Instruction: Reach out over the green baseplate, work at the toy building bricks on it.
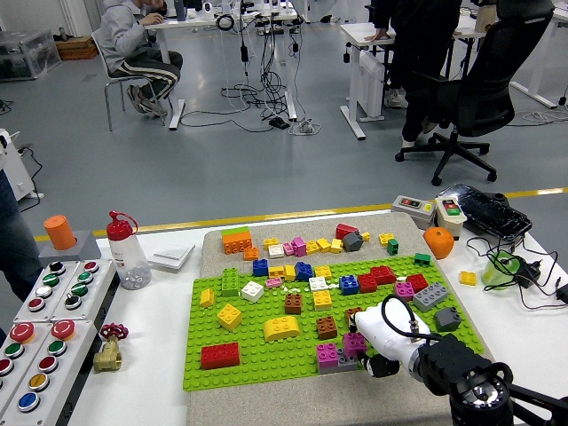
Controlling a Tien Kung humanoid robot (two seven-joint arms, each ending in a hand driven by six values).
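The right hand (377, 335) had reached in from the lower right over the green baseplate (266, 359), its white fingers curled down near the front edge against the pink brick (327, 355) and the magenta brick (356, 343) beside it; whether they actually gripped one, I could not tell. The step in hand seemed to be working a brick at that front edge. Next would likely come a firm pinch and a straight pull or press, without knocking the brown brick (327, 327) just behind.
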